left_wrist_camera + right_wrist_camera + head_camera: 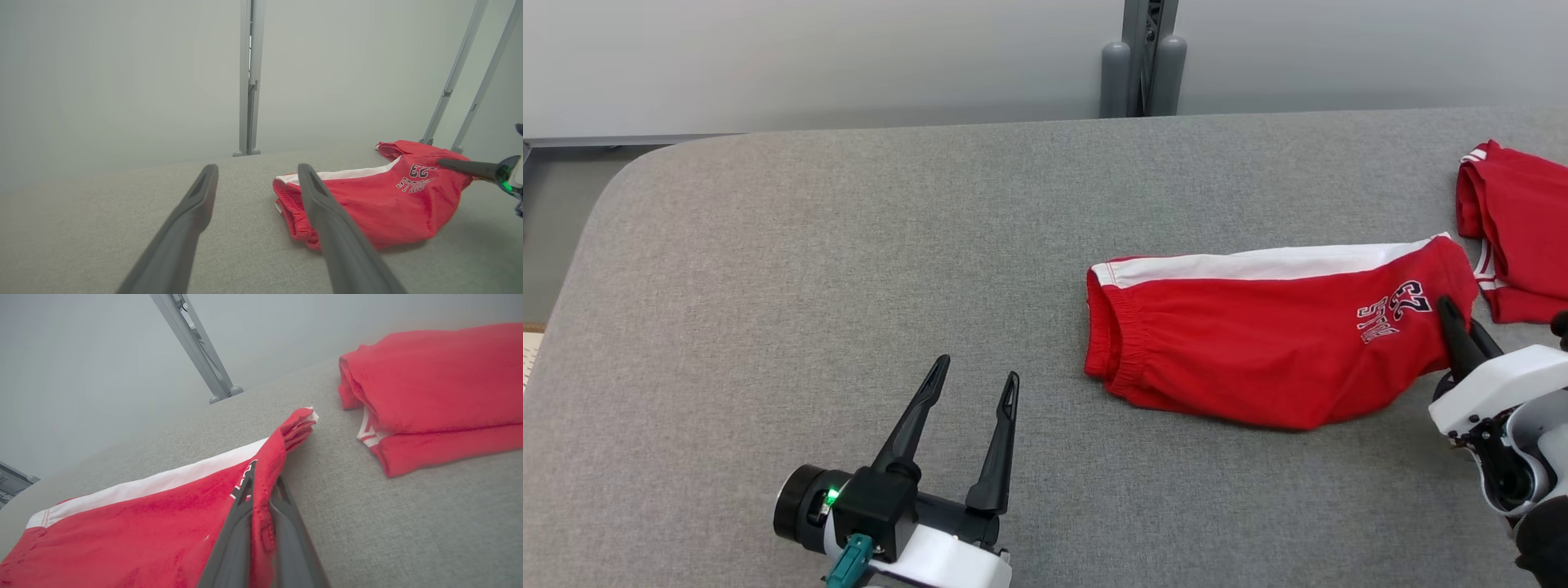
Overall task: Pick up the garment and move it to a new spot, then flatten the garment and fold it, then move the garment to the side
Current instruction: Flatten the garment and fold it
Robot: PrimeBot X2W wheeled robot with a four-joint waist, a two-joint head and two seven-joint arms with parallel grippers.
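The garment is a pair of red shorts with a white side stripe and a printed number, folded and lying on the grey table right of centre. The shorts and the right fingers show in the left wrist view too. My right gripper is shut on the garment's right-hand hem. In the right wrist view a ridge of red cloth is pinched between the two dark fingers. My left gripper stands open above bare table, well left of the shorts, holding nothing.
A second red folded garment lies at the table's far right edge, close beside the held hem, seen as the folded red garment in the right wrist view. A grey post stands behind the table. The table's rounded left corner drops off to the floor.
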